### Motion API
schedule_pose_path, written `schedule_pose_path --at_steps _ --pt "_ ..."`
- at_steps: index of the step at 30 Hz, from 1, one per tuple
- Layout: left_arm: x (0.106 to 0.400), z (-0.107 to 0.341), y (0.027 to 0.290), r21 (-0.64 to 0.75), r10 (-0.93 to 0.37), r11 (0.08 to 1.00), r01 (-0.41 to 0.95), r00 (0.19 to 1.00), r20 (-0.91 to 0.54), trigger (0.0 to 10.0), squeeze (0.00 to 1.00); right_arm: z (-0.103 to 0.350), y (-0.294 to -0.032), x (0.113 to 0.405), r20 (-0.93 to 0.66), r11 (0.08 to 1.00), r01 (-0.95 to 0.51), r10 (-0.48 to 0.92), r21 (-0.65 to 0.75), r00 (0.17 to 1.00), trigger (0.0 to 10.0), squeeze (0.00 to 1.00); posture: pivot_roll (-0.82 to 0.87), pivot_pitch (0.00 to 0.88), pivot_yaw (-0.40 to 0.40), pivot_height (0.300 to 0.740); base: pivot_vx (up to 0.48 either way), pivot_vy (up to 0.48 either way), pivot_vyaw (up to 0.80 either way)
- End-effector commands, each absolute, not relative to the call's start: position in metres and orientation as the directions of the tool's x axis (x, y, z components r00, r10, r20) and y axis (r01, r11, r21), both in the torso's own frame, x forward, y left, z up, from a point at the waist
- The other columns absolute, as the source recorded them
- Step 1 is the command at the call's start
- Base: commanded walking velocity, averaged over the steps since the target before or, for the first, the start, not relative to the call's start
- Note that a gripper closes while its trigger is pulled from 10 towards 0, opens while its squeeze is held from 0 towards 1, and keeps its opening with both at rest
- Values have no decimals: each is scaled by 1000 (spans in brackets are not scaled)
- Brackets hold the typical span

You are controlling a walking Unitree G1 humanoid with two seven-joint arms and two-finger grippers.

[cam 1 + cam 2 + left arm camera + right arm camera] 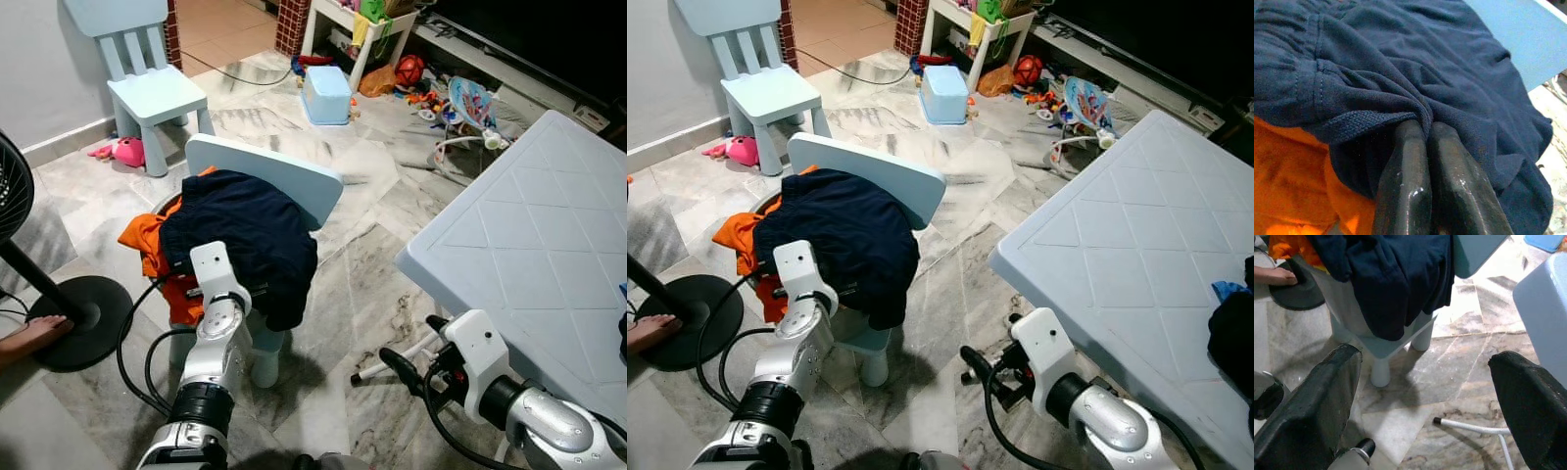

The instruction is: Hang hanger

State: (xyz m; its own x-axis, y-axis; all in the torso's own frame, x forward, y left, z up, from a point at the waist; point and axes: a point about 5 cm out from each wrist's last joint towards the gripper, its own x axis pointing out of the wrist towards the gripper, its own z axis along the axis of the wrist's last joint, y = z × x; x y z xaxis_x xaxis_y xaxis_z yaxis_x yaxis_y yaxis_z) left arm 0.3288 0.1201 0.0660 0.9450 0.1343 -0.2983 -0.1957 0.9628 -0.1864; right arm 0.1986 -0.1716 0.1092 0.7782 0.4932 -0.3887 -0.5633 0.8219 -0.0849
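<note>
we see 2 chairs (pixel 279 176) | 1 pair of navy shorts (pixel 245 240) pinched in left end effector (pixel 1425 129) | right end effector (pixel 1425 396) spread apart over floor (pixel 343 323)

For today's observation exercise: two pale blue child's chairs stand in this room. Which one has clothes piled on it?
The nearer chair, in front of the robot, carries a navy garment over an orange one; the left gripper pinches the navy cloth. The far chair by the wall is bare.

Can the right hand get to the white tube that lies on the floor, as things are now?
Perhaps. The right hand is open and well above the floor, and the white tube shows below between its fingers with bare marble around it. The table edge stands close beside it but does not cover the tube.
</note>
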Motion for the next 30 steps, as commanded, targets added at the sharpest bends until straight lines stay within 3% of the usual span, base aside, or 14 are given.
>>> schedule_pose_path --at_steps 1,7,16,17,22,23,24,25,28,30 --pt "331 68 101 -181 56 977 -111 956 -287 0 0 105 -173 199 -406 819 -566 489 -91 772 10000 0 -203 125 -201 740 0 0 0" --pt "331 67 78 -168 -115 984 65 945 -306 0 0 105 -172 201 -403 814 -574 496 -92 769 10000 0 -202 120 -205 740 0 0 0" --pt "321 57 78 -114 -196 980 166 913 -358 0 0 104 -173 202 -399 814 -573 495 -97 772 10000 0 -208 119 -197 740 0 0 0" --pt "318 58 81 -93 -190 981 167 914 -358 10000 0 104 -173 202 -398 815 -572 495 -97 773 10000 0 -205 120 -195 740 0 0 0" --pt "307 59 96 -103 -100 992 67 931 -352 10000 0 103 -172 203 -395 816 -571 496 -93 773 10000 0 -192 119 -195 740 0 0 0" --pt "304 59 99 -120 -74 992 33 932 -356 10000 643 103 -172 204 -395 816 -571 497 -93 773 10000 0 -188 118 -196 740 0 0 0" --pt "302 59 101 -131 -56 991 9 931 -359 10000 643 103 -171 204 -394 816 -571 497 -92 773 10000 0 -187 118 -197 740 0 0 0" --pt "299 59 102 -177 -32 984 -35 932 -360 10000 1000 103 -171 204 -393 815 -572 498 -91 772 10000 0 -186 118 -196 740 0 0 0" --pt "293 58 104 -256 4 961 -106 929 -371 10000 1000 102 -171 205 -392 814 -574 501 -89 771 10000 0 -181 116 -198 740 0 0 0" --pt "284 56 105 -374 66 898 -231 912 -404 10000 1000 102 -170 207 -390 812 -577 505 -89 770 10000 0 -184 112 -199 740 0 0 0"
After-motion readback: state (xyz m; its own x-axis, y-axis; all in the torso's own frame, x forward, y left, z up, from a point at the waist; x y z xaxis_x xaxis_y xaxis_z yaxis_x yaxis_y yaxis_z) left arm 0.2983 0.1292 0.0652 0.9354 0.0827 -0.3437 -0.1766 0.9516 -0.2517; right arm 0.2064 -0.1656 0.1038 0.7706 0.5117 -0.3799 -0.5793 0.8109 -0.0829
